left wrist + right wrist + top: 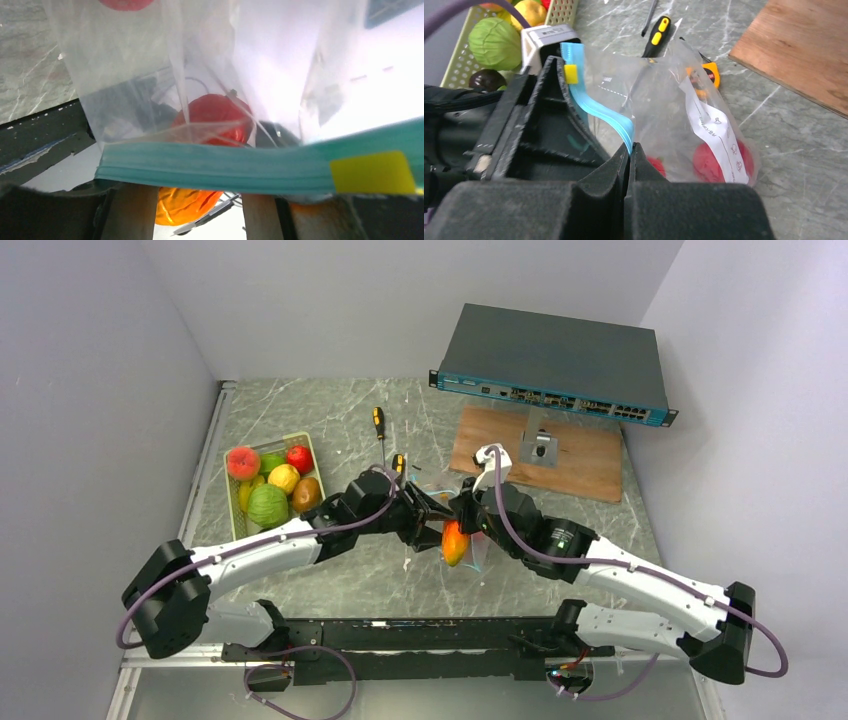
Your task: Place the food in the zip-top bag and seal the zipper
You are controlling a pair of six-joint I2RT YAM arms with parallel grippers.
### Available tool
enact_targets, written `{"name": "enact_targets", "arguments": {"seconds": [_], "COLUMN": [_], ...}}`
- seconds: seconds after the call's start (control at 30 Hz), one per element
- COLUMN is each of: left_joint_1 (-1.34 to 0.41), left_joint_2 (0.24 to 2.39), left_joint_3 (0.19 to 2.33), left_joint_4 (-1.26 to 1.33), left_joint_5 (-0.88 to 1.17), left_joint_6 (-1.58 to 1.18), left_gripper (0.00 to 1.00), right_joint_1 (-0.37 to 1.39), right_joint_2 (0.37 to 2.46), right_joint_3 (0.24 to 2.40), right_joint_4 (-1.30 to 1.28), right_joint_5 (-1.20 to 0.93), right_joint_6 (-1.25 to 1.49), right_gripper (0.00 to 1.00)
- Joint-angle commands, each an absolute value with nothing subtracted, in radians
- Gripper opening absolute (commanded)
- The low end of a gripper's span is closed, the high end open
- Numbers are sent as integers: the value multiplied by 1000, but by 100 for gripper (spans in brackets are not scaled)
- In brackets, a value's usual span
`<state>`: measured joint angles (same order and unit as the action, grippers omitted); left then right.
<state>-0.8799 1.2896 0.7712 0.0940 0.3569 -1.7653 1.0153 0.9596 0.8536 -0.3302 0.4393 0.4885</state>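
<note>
Zip-top bag: limp, slippery-looking film; stiffer zipper, clamped near the middle of one lip by right gripper, likely the best hold; state of left gripper unclear.

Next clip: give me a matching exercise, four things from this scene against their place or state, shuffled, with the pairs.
1 right hand
2 pale green tray
3 screwdriver
4 network switch

A lies between tray and wooden board
B closed on the teal zipper
C holds several toy fruits
D far right, behind the wooden board

Pairs: 1-B, 2-C, 3-A, 4-D
</note>
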Motion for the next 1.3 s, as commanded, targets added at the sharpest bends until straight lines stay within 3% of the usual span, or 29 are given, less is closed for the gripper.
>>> {"name": "enact_targets", "arguments": {"seconds": [0.0, 0.03, 0.2, 0.3, 0.47, 0.57, 0.87, 1.1, 1.27], "left_joint_1": [-861, -855, -850, -850, -850, -850, -851, -844, -840], "left_joint_2": [1261, 1243, 1166, 1147, 1139, 1127, 1063, 938, 844], "left_joint_3": [755, 752, 761, 756, 784, 781, 817, 729, 842], "left_joint_4": [160, 140, 3, 2, -59, -77, -110, 30, -283], "left_joint_5": [264, 222, 79, 49, 63, 78, 76, 80, -28], "left_joint_6": [-1902, -1903, -1922, -1923, -1856, -1823, -1612, -1345, -1076], "left_gripper": [7, 9, 40, 49, 86, 98, 100, 99, 100], "right_joint_1": [1060, 1067, 1079, 1081, 1081, 1080, 1080, 1078, 1074], "right_joint_2": [937, 937, 934, 942, 959, 964, 974, 959, 959], "right_joint_3": [862, 861, 847, 854, 865, 874, 889, 892, 899], "right_joint_4": [-285, -290, -290, -293, -309, -326, -364, -382, -406], "right_joint_5": [418, 420, 414, 413, 431, 448, 476, 495, 508], "right_joint_6": [479, 482, 501, 510, 501, 495, 485, 463, 450], "right_gripper": [0, 0, 0, 0, 0, 0, 0, 0, 0]}}
